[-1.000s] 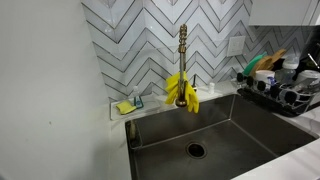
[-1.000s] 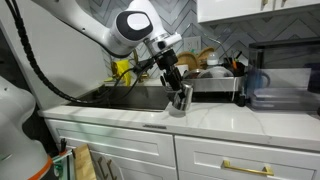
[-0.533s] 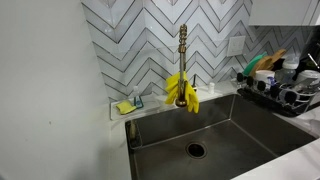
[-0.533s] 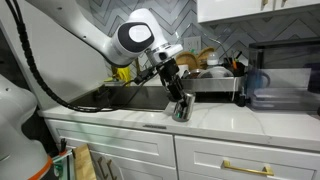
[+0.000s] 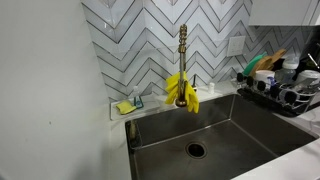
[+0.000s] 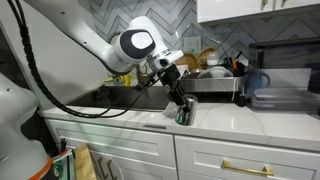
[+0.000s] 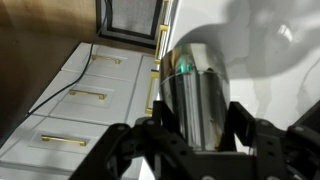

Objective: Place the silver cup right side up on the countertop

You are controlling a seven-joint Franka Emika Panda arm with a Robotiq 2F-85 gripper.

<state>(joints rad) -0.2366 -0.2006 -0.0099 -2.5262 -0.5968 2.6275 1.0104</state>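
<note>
Placing step was on, I'd say. The robot's hand [image 6: 179, 100] was closed partway around the small shiny silver metal cup [image 6: 182, 113], with a finger on each side in the wrist view. In an exterior view the cup sat low over the pale white-grey counter [image 6: 225, 118], at the steel sink's [image 6: 125, 98] 3 o'clock, near the front edge. Couldn't tell if it had touched down, or which end was up. Next, probably: seat it flat, open the hand, lift off.
</note>
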